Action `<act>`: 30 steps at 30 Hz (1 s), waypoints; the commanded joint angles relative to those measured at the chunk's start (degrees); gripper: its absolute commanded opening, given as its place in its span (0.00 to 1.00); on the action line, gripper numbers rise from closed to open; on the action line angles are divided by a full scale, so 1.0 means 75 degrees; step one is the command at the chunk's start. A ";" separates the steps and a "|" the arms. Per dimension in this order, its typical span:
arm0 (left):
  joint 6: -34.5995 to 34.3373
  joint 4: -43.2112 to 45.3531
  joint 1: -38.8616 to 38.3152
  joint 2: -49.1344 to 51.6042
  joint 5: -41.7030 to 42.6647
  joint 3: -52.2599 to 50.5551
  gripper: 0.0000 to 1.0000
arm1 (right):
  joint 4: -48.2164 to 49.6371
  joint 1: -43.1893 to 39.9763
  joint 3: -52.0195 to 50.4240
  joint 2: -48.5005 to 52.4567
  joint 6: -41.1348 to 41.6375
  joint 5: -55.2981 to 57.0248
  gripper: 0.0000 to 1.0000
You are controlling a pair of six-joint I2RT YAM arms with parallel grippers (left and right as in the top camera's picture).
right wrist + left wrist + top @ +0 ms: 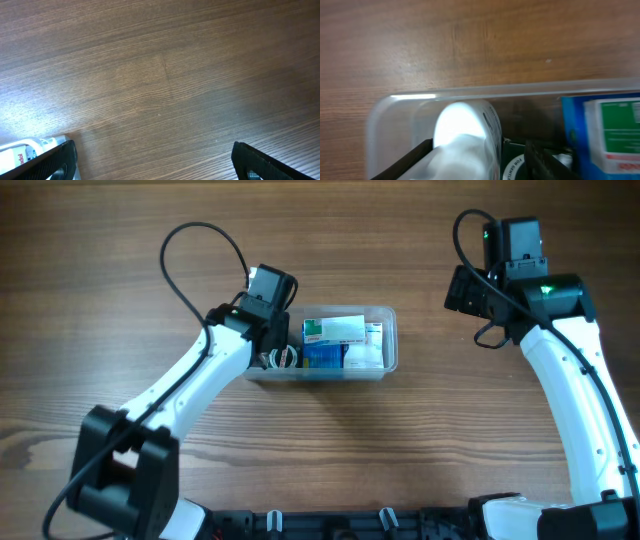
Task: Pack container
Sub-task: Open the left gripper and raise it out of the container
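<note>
The container is a clear shallow tub in the middle of the table, holding blue, green and white boxes. My left gripper reaches into its left end. In the left wrist view the container rim runs across, and a small clear bottle with a white label lies inside between my left fingers. The fingers are spread, with a gap on the bottle's right side. My right gripper is open and empty above bare table to the container's right.
A dark green item with a round white label lies beside the bottle, and a blue box sits to its right. The container's corner with a white box shows at the lower left of the right wrist view.
</note>
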 commanded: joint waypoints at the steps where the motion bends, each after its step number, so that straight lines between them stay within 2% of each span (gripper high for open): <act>1: -0.0015 0.0006 0.0041 -0.0775 -0.0131 0.0020 0.58 | 0.0023 0.0003 0.0009 -0.0029 -0.0090 0.0128 1.00; 3: -0.0017 0.0009 0.0044 -0.1145 -0.0198 0.0020 0.59 | 0.0023 0.0003 0.0009 -0.0029 -0.0090 0.0128 1.00; 5: -0.0017 0.0009 0.0044 -0.1443 -0.0449 0.0020 0.67 | 0.0023 0.0003 0.0009 -0.0029 -0.0087 0.0128 1.00; 6: -0.0017 0.0009 0.0050 -0.1620 -0.0592 0.0020 0.72 | 0.0023 0.0003 0.0009 -0.0029 -0.0090 0.0128 1.00; 7: -0.0026 0.0009 0.0093 -0.1926 -0.0670 0.0020 0.84 | 0.0023 0.0003 0.0009 -0.0029 -0.0090 0.0128 1.00; 10: -0.0516 0.0003 0.0294 -0.2509 -0.0670 0.0020 1.00 | 0.0023 0.0003 0.0009 -0.0029 -0.0093 0.0128 1.00; 17: -0.1708 -0.0134 0.1524 -0.3847 -0.0632 0.0020 1.00 | 0.0023 0.0003 0.0009 -0.0029 -0.0090 0.0128 1.00; 21: -0.1763 -0.0361 0.1973 -0.4162 -0.0560 0.0020 1.00 | 0.0023 0.0003 0.0009 -0.0029 -0.0093 0.0128 1.00; 25: -0.1763 -0.1014 0.2005 -0.4135 -0.0551 0.0020 1.00 | 0.0023 0.0003 0.0009 -0.0029 -0.0090 0.0128 1.00; 30: -0.1763 -0.1026 0.2008 -0.4135 -0.0554 0.0020 1.00 | 0.0023 0.0003 0.0009 -0.0029 -0.0090 0.0128 1.00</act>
